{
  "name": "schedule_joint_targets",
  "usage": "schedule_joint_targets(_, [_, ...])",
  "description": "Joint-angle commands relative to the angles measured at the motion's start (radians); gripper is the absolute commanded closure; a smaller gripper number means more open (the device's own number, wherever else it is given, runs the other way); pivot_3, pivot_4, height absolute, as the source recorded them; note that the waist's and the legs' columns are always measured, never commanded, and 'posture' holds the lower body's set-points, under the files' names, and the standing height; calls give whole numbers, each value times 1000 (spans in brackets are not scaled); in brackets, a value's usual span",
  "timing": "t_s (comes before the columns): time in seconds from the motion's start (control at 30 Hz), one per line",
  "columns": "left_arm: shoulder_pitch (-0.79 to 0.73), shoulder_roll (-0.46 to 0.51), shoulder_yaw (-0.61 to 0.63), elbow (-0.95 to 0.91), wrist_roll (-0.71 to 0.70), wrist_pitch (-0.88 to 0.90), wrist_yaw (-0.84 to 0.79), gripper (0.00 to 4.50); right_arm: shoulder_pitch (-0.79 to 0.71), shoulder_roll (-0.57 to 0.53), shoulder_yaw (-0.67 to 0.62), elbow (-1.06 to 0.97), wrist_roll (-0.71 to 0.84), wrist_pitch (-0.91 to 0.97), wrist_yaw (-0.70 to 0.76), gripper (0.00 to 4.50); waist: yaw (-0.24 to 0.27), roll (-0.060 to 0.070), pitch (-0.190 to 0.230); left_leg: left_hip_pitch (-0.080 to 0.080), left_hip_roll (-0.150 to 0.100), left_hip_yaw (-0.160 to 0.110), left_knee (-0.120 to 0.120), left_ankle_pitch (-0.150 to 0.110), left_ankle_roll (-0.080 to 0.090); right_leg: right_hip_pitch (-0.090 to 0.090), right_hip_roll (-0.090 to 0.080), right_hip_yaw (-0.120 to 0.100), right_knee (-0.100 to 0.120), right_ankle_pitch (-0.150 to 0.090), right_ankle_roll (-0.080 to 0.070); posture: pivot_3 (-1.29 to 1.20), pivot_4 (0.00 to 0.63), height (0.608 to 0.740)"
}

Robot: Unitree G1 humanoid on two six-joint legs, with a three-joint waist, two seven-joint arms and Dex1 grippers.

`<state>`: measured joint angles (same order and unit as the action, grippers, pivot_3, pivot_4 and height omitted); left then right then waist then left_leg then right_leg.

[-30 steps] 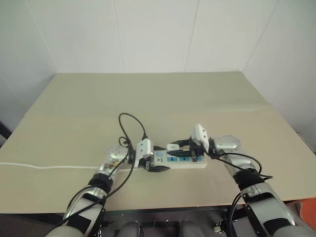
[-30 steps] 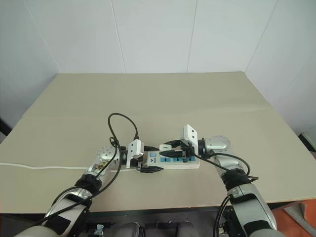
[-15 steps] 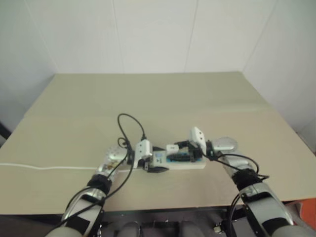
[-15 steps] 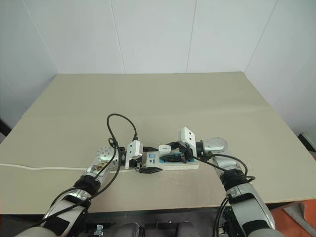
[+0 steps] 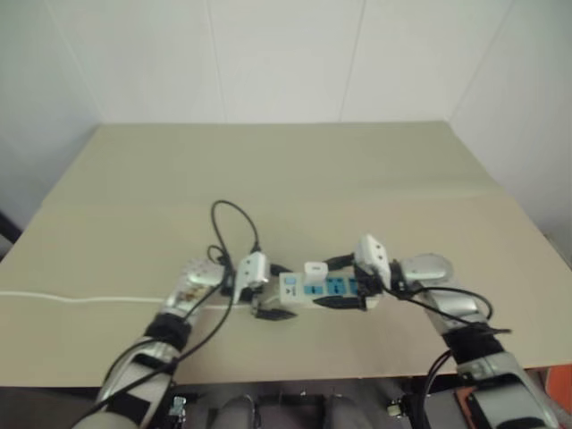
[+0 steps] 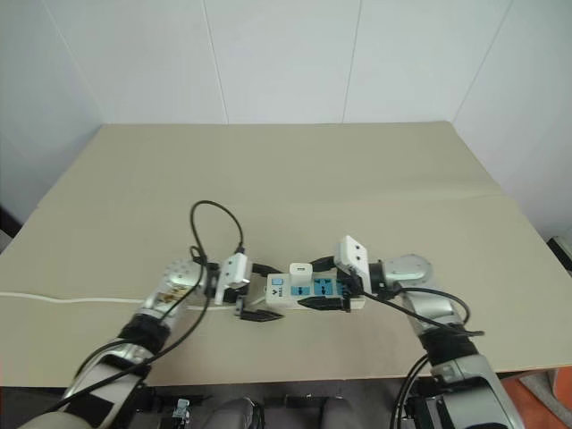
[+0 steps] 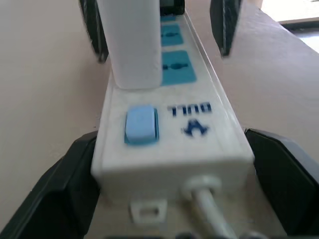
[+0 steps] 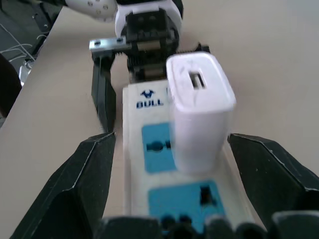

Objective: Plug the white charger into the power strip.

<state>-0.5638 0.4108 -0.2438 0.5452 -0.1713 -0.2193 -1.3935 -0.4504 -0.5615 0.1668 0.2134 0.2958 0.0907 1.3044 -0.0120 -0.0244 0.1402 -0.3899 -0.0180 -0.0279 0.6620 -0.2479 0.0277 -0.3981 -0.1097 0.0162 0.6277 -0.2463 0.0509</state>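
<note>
The power strip [image 6: 315,291] lies on the table near its front edge, with its blue switch [image 7: 141,123] at the left end. The white charger [image 6: 301,268] stands upright in the socket beside the switch, and nothing grips it. My left gripper [image 6: 259,291] is open, its fingers [image 7: 55,199] on either side of the switch end. My right gripper [image 6: 323,284] is open too and straddles the strip's other end. Its fingers [image 8: 84,184] stand only just clear of the charger [image 8: 199,109].
A thin white cable [image 6: 80,301] runs from the strip's left end off the table's left edge. A black cable [image 6: 210,228] loops above my left wrist. White walls close in the table [image 6: 286,170] behind and at both sides.
My right gripper has opened, let go of the charger and drawn back to the right. The left gripper has pulled slightly left. The charger stays standing in the strip.
</note>
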Motion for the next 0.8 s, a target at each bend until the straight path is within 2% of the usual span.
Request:
schedule_joint_targets(0.03, [20, 55, 55, -172, -88, 85, -32, 31, 35, -47, -67, -122, 55, 57, -13, 252, 0, 1, 3, -2, 0, 0, 0, 0, 0, -2, 0, 0, 0, 0, 0, 0, 150, 740])
schedule_joint_targets(0.17, [56, 149, 133, -335, -156, 180, -18, 31, 108, -135, -171, -233, 109, 87, -18, 252, 1, 2, 13, -7, 0, 0, 0, 1, -2, -7, -1, 0, 1, 0, 0, 0, 150, 740])
schedule_joint_targets(0.27, [62, 252, 197, -415, -220, 276, -42, 31, 196, -231, -310, -315, 171, 125, -28, 252, 2, 2, 24, -8, 0, 0, 0, 1, -2, -7, -1, 0, 0, 0, 0, 0, 150, 740])
schedule_joint_targets(0.5, [92, 426, 286, -433, -277, 350, -122, 31, 433, -396, -614, -394, 245, 158, 9, 252, 6, 3, 27, -8, 0, 1, 0, 1, -1, -7, -1, -1, -1, 0, 0, 0, 150, 740])
schedule_joint_targets(0.63, [82, 444, 299, -401, -278, 356, -122, 31, 504, -419, -687, -411, 257, 166, 12, 252, 5, 2, 27, -6, 0, 2, 1, 2, -1, -5, -1, -1, 0, 0, 0, 0, 150, 740])
schedule_joint_targets(0.8, [74, 428, 285, -404, -276, 351, -126, 31, 521, -425, -694, -409, 251, 155, 3, 252, 0, 2, 27, -5, 0, 2, 1, 3, -1, -5, 0, -1, 2, 1, 0, 0, 150, 740])
